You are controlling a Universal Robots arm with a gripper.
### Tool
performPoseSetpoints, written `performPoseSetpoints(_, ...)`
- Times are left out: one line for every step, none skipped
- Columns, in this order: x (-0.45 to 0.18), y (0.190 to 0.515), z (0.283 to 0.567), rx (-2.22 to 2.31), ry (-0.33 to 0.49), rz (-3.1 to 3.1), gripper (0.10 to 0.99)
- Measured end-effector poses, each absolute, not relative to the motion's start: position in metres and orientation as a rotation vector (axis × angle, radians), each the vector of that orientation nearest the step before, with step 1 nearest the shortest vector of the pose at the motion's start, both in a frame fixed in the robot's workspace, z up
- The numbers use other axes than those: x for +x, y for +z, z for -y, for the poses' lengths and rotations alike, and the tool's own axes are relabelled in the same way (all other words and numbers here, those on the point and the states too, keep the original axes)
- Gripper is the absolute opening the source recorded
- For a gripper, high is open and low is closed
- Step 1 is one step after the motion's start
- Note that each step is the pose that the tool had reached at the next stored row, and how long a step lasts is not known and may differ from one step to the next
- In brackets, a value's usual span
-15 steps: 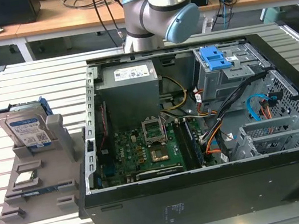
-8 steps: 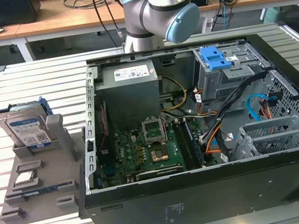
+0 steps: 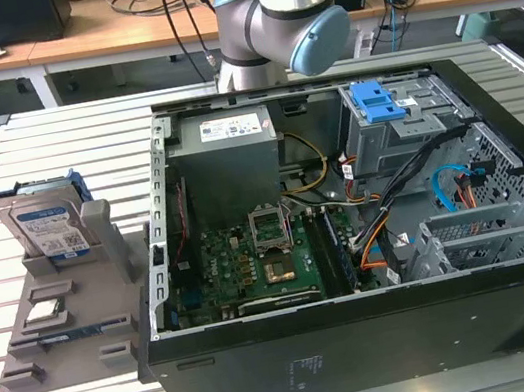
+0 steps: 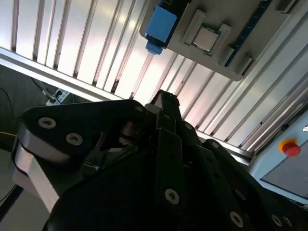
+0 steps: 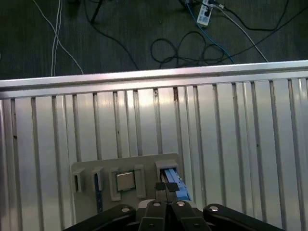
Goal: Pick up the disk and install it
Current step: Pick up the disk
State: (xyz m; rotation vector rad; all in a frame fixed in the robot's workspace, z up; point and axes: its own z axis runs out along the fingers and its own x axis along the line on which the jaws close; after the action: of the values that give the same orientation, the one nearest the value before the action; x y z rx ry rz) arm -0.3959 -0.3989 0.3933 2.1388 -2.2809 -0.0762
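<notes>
The tool, closed and empty, hangs over the upright disk with its white-and-blue barcode label.

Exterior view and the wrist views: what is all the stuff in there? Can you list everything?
table: one, silver slats, under everything.
computer case: one, black, open, mid-table.
tray: one, grey, on the table beside the case.
disk: one, silver-grey with blue bracket, standing upright in the tray, exterior view's left.
processor chip: one, silver, lying flat in the tray.
motherboard: one, green, inside the case.
drive cage: one, grey with blue latch, inside the case.
arm: one, silver and light blue, behind the case.
gripper: one, black, aimed at the tray's disk end.
</notes>
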Motion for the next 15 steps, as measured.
performPoseSetpoints(-0.3958, 0.3933, 0.3988, 2.149, -0.076, 2.271, 0.106)
performPoseSetpoints(-0.3958, 0.3933, 0.3989, 2.155, -0.076, 2.265, 0.106)
performPoseSetpoints(-0.3959, 0.3933, 0.3989, 2.155, -0.076, 2.265, 0.106)
performPoseSetpoints(-0.3959, 0.3932, 0.3988, 2.156, -0.076, 2.265, 0.106)
performPoseSetpoints(-0.3959, 0.3933, 0.3988, 2.156, -0.076, 2.264, 0.106)
performPoseSetpoints(-0.3959, 0.3933, 0.3988, 2.156, -0.076, 2.264, 0.106)
performPoseSetpoints(-0.3959, 0.3933, 0.3988, 2.156, -0.076, 2.264, 0.106)
performPoseSetpoints(-0.3959, 0.3933, 0.3988, 2.156, -0.076, 2.264, 0.106)
performPoseSetpoints(-0.3958, 0.3933, 0.3989, 2.157, -0.076, 2.264, 0.106)
performPoseSetpoints(-0.3959, 0.3933, 0.3988, 2.157, -0.076, 2.263, 0.106)
performPoseSetpoints(-0.3959, 0.3933, 0.3989, 2.157, -0.076, 2.263, 0.106)
performPoseSetpoints(-0.3959, 0.3933, 0.3989, 2.157, -0.076, 2.263, 0.114)
performPoseSetpoints(-0.3959, 0.3933, 0.3988, 2.157, -0.076, 2.263, 0.169)
performPoseSetpoints(-0.3959, 0.3933, 0.3989, 2.158, -0.076, 2.262, 0.235)
performPoseSetpoints(-0.3959, 0.3933, 0.3988, 2.158, -0.076, 2.262, 0.235)
